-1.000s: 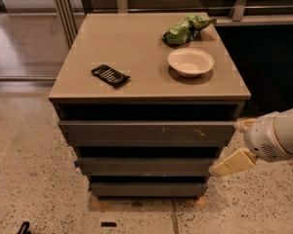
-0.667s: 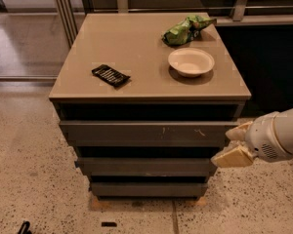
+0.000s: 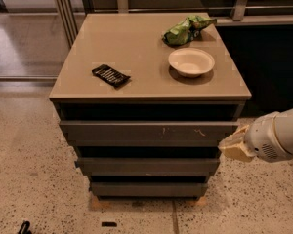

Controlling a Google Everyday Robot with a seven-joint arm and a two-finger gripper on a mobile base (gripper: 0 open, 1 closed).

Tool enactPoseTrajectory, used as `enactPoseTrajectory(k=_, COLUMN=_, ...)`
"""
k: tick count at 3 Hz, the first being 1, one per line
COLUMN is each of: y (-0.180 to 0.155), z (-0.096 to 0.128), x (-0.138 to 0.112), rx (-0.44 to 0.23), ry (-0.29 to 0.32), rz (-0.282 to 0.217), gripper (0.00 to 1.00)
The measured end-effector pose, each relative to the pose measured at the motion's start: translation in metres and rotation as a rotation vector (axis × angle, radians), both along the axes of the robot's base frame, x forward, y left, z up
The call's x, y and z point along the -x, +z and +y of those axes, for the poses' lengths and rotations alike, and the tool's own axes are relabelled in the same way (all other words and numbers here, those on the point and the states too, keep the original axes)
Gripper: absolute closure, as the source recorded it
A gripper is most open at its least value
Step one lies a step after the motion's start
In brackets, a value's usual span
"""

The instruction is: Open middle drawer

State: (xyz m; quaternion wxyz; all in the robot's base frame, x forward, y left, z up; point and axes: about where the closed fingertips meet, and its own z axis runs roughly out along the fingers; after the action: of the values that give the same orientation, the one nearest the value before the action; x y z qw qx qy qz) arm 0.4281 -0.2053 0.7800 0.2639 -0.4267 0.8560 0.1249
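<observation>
The middle drawer [image 3: 147, 166] is the plain dark grey front, second of three stacked fronts in the cabinet, and it sits closed. Above it is the larger front with pale scratch marks [image 3: 149, 130]. Below it is the shortest front [image 3: 147, 189]. My gripper [image 3: 234, 144], cream-coloured on a white arm, hangs at the cabinet's right side. It is level with the gap between the scratched front and the middle drawer, just off their right ends.
On the tan cabinet top [image 3: 136, 43] lie a black remote-like object [image 3: 110, 75], a white bowl [image 3: 191, 61] and a green chip bag [image 3: 185, 29]. The speckled floor [image 3: 29, 179] surrounds the cabinet. A dark wall stands at the right.
My gripper has nearly closed, staying beside the right ends of the drawer fronts. The drawers have not moved.
</observation>
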Motion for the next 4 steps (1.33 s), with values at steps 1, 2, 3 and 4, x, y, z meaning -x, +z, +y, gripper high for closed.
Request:
enactPoseTrajectory(k=1, y=-0.029, z=-0.004, x=0.001, rx=-0.041, ry=-0.069, rz=-0.001, gripper=1.00)
enactPoseTrajectory(k=2, y=-0.096, z=0.000, x=0.020, rx=-0.084, ry=-0.184, rz=0.046, gripper=1.00)
enactPoseTrajectory(k=3, y=-0.167, z=0.001, x=0.028, rx=-0.112, ry=-0.301, rz=0.105, gripper=1.00)
enactPoseTrajectory(k=4, y=-0.210, z=-0.006, x=0.003, rx=-0.130, ry=-0.401, rz=0.088, gripper=1.00)
